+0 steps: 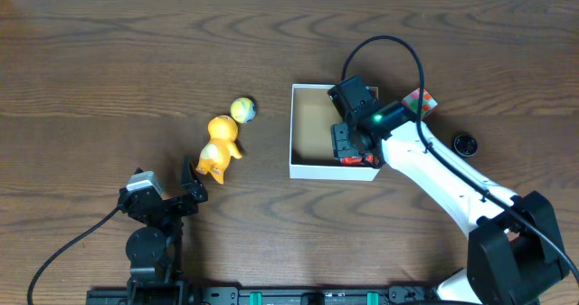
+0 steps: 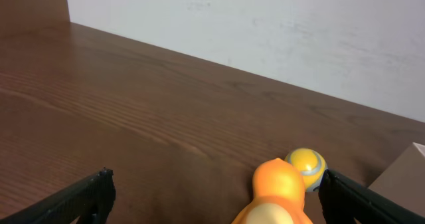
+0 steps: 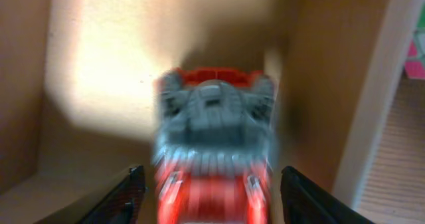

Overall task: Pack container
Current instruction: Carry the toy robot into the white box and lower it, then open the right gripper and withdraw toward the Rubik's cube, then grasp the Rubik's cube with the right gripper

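**Right gripper released over a toy vehicle in the container; two toys wait by the left gripper.**

Overhead: the container (image 1: 312, 171) lies on the counter (image 1: 109, 70) right of centre. The right gripper (image 1: 355, 151) reaches into its 5 o'clock corner, where a red-and-grey toy vehicle (image 1: 359, 161) lies; the rest of the floor looks bare. Outside it, an orange toy figure (image 1: 219, 147) lies at 9 o'clock with a yellow-and-blue ball (image 1: 242, 109) just beside it, and a multicoloured cube (image 1: 422, 100) shows at 2 o'clock. Left wrist: the left gripper (image 2: 216, 184) is spread wide and empty, aimed at the figure. Right wrist: the jaws stand clear on either side of the blurred vehicle, so I judge it let go.
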